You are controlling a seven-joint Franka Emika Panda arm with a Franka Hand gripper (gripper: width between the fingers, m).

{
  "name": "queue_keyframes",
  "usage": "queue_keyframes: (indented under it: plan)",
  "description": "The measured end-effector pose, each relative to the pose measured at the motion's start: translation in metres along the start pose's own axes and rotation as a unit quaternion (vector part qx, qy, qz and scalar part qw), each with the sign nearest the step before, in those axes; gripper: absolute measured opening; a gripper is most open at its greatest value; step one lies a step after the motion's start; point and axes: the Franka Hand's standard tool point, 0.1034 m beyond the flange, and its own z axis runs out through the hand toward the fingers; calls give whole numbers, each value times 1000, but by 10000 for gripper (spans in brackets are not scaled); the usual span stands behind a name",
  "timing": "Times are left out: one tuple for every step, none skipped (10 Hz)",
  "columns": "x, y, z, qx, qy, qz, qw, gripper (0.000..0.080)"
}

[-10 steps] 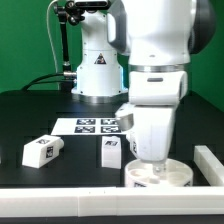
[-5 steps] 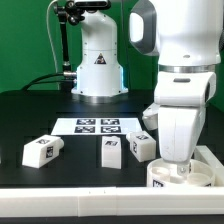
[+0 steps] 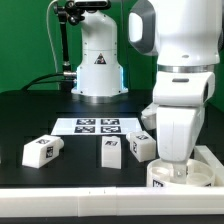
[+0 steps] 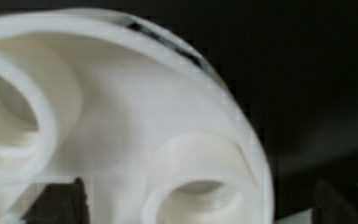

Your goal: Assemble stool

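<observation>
The round white seat point(image 3: 186, 177) lies at the front of the table on the exterior view's right. My gripper point(image 3: 172, 168) reaches straight down onto it. In the wrist view the seat point(image 4: 123, 120) fills most of the picture, with round leg sockets in it. The dark fingers point(image 4: 59, 202) stand on either side of its rimmed edge, but the gripper point(image 4: 202, 205) is open and has let go of the seat. Three white block legs with tags lie on the black table: one point(image 3: 42, 150) on the exterior view's left, one point(image 3: 111, 152) in the middle, one point(image 3: 141, 146) just beside my arm.
The marker board point(image 3: 97, 126) lies behind the legs. A white wall piece point(image 3: 211, 160) stands close to the seat on the exterior view's right. A white rail point(image 3: 70, 206) runs along the front edge. The robot base point(image 3: 97, 60) stands at the back.
One second ago the gripper and the seat were further toward the exterior view's left. Both moved right together, uncovering the third leg. The gripper has been opening in the last half second.
</observation>
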Motion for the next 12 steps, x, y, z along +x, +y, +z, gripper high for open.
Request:
queue_keyframes:
  plan:
    - [1, 2, -14, -1, -2, -1, 1000, 646]
    - [0, 3, -25, -1, -4, -1, 1000, 646]
    - [-5, 4, -37, -1, -7, 2, 1000, 648]
    - [-15, 3, -44, -3, -8, 7, 1000, 648]
    - [-25, 1, -43, -11, -3, 8, 1000, 648]
    - [-35, -4, -38, -13, -1, 12, 1000, 648]
    - [-33, -4, -39, -10, -3, 13, 1000, 648]
    - [-31, -3, -39, -10, -2, 16, 1000, 648]
    - [-32, -4, -39, -10, -3, 18, 1000, 648]
    - [-32, -4, -38, -9, -2, 45, 999, 648]
    - [-33, -4, -38, -9, -2, 96, 995, 648]
    - [-39, -4, -36, -10, 1, 165, 986, 648]
